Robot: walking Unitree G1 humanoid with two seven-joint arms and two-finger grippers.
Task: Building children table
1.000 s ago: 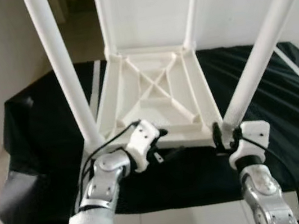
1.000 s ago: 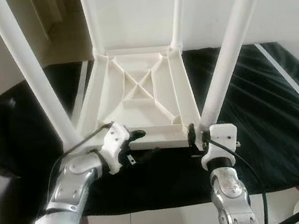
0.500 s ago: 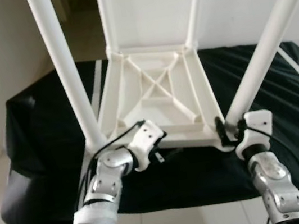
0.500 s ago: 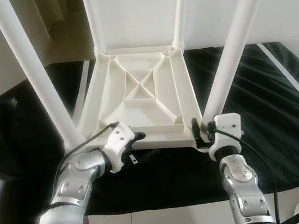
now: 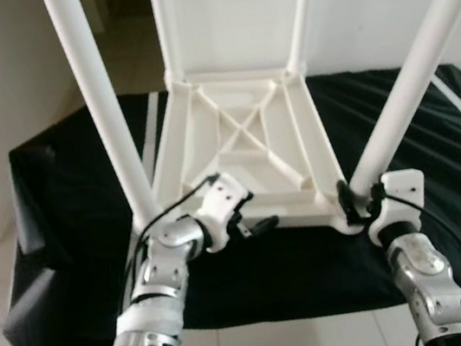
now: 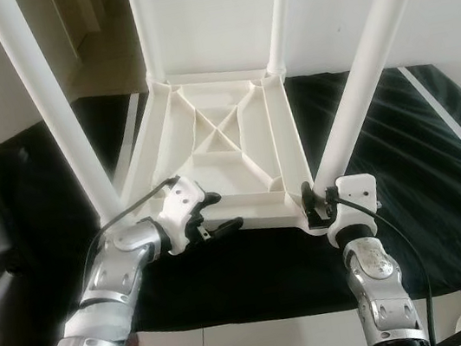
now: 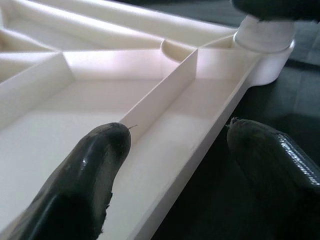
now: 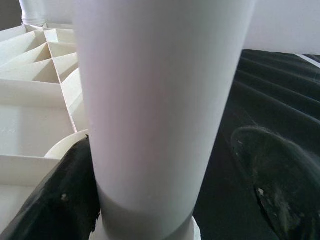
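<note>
You are looking down at a worktop draped in a black cloth (image 5: pixel 69 207), and the white plastic children's table (image 5: pixel 244 149) is lying on it upside down, ribbed underside up, at the back edge. All four white legs are standing up from its corner sockets: the near-left leg (image 5: pixel 103 114), the near-right leg (image 5: pixel 412 74) and two thinner-looking far legs against the white wall.

Your left gripper (image 5: pixel 251 216) is sitting at the near rim of the tabletop (image 7: pixel 165 165), fingers (image 7: pixel 90 165) spread open and straddling that rim, one pad over the ribbed tray and the other over the cloth, gripping nothing. Your right gripper (image 6: pixel 312 201) is sitting at the base of the near-right leg (image 8: pixel 160 100); its fingers (image 8: pixel 55 200) are standing either side of the tube just above the socket collar. The near one looks to be touching, the far one is standing clear, so you are bracketing the leg rather than clamping it.

Judging by the thin ribbed moulding, the table will be light and stiff but smooth and slippery, so it may skate on the cloth if pushed sideways. The long legs will act as levers; pulling high on one could tip the whole piece or strain the socket. Take hold low on the leg, close to the collar, and steady the rim with the other gripper where a rib backs the wall.
</note>
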